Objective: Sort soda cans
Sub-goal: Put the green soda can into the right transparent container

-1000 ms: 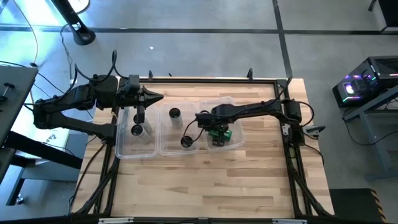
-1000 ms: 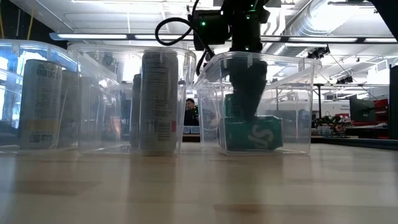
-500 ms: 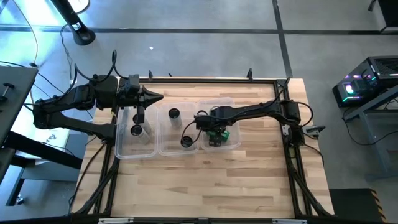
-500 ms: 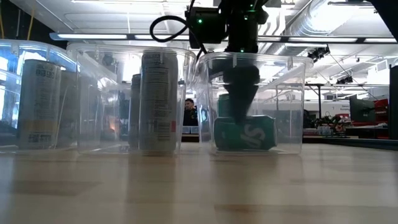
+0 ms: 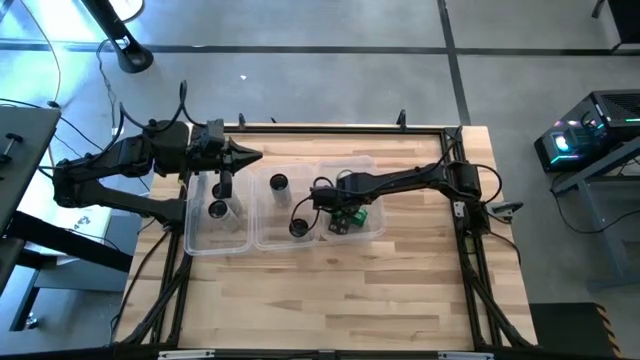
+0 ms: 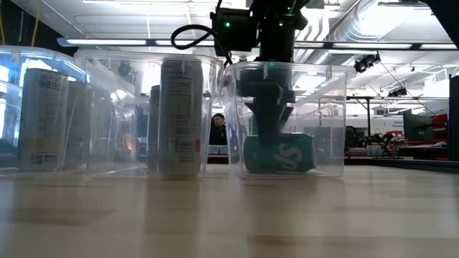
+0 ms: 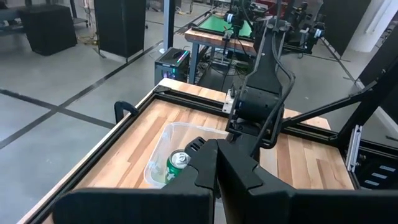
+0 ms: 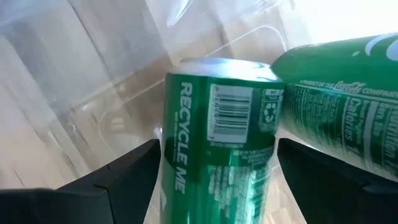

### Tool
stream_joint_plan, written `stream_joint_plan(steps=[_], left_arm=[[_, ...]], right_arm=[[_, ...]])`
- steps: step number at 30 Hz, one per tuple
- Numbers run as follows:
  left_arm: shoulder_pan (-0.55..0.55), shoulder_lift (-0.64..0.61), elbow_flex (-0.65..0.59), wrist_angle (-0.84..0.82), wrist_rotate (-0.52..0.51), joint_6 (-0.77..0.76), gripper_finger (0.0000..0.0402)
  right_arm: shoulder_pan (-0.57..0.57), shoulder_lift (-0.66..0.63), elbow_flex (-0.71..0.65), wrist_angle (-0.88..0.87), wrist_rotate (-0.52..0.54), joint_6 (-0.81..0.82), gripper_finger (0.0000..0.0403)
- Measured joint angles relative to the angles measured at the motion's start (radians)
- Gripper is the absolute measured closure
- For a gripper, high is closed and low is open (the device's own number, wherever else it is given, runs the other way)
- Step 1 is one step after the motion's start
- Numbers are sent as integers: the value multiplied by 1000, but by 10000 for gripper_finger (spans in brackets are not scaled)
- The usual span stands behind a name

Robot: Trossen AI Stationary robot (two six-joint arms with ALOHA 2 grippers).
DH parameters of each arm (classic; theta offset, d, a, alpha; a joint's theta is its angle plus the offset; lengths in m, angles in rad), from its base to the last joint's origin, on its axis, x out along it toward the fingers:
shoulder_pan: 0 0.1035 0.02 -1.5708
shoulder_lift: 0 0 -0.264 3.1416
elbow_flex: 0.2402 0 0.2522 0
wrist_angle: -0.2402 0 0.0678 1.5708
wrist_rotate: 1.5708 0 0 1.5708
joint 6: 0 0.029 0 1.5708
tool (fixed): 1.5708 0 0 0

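Note:
Three clear tubs stand in a row. In the right tub [image 5: 374,172], one green can [image 6: 281,154] lies on its side on the floor. My right gripper [image 5: 338,218] reaches down into this tub and is open around a second green can [image 8: 217,124]. Two silver-white cans [image 5: 280,182] [image 5: 300,227] stand in the middle tub. A silver-white can [image 5: 218,209] stands in the left tub, and a second one is partly hidden. My left gripper [image 5: 255,155] hovers, shut, over the far edge of the left tub and touches nothing. My right gripper is open around the green can, one finger [image 8: 124,177] on either side. The fingers slant down from the table's right and lie along the can's length. The can is inside the right tub, close beside the lying can [image 8: 348,93]. Its lower end is hidden.
The right tub's wall [image 6: 331,122] stands close to the middle tub [image 5: 262,240]. Bare wooden tabletop [image 5: 330,300] spreads on the near side of the tubs. A black frame edges the table. A person shows far off in the room behind.
My right gripper has moved toward the table's left and dipped a little, staying open around the green can. The right tub has slid left with it, toward the middle tub. The lying green can has moved along with the tub.

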Motion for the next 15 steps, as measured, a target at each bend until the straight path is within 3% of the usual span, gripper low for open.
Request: stream_joint_plan(steps=[4, 8, 15], left_arm=[[0, 0, 0, 12, 0, 10, 401], [0, -4, 0, 22, 0, 11, 401], [0, -21, 8, 50, -2, 38, 401]], right_arm=[[7, 0, 0, -6, 2, -17, 120], [10, 0, 0, -9, -4, -21, 212], [11, -13, 5, -20, -5, -18, 219]])
